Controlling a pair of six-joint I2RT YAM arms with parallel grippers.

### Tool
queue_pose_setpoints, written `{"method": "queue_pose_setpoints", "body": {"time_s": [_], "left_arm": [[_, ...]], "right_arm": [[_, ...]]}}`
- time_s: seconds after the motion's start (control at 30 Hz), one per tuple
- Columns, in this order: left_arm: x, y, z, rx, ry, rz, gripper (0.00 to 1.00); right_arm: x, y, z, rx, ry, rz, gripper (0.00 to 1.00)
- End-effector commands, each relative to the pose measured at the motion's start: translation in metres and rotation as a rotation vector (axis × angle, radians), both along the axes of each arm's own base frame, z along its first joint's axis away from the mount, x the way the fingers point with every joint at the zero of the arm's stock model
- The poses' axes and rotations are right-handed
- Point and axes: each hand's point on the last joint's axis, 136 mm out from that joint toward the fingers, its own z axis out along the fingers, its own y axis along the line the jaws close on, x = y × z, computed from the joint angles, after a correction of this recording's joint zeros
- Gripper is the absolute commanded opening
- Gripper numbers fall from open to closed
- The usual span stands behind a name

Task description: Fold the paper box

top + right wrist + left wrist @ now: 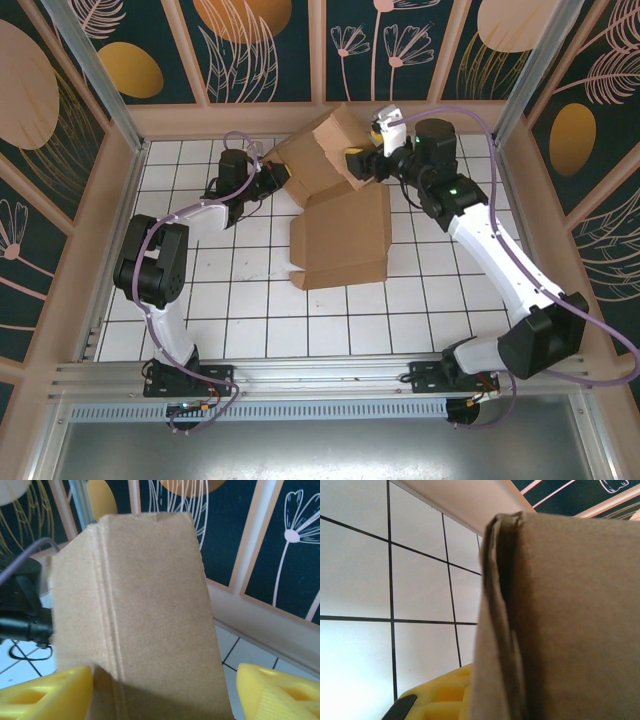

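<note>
The paper box (pixel 340 240), plain brown cardboard, lies partly flat on the white tiled floor, and its far part (pixel 322 152) is raised near the back wall. My left gripper (pixel 278 178) is shut on the raised part's left edge. In the left wrist view the cardboard edge (pixel 500 630) runs up from one yellow finger (pixel 440 695); the other finger is hidden behind it. My right gripper (pixel 356 165) is open at the raised part's right side. Its yellow fingertips (pixel 45 695) straddle a creased panel (pixel 150 620), with a gap at the right fingertip (pixel 280 690).
A low wooden rim (pixel 250 120) borders the tiled floor (pixel 250 300) at the back and sides, close behind the raised cardboard. Metal posts (pixel 95 70) stand at the corners. The left arm's black wrist and cable (pixel 22 615) sit just beyond the panel.
</note>
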Motion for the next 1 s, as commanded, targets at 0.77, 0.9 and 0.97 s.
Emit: {"method": "queue_pose_setpoints", "body": {"time_s": [0.77,0.9,0.97], "left_arm": [[-0.001,-0.006,0.046,-0.04,-0.116,-0.028,0.0],[-0.001,-0.004,0.043,-0.03,-0.11,-0.023,0.0],[-0.001,-0.004,0.042,-0.028,-0.108,-0.02,0.0]], "right_arm": [[0.025,-0.004,-0.012,-0.281,-0.094,-0.28,0.37],[0.029,0.005,-0.016,-0.315,-0.12,-0.332,0.25],[0.032,0.007,-0.02,-0.335,-0.132,-0.376,0.16]]}}
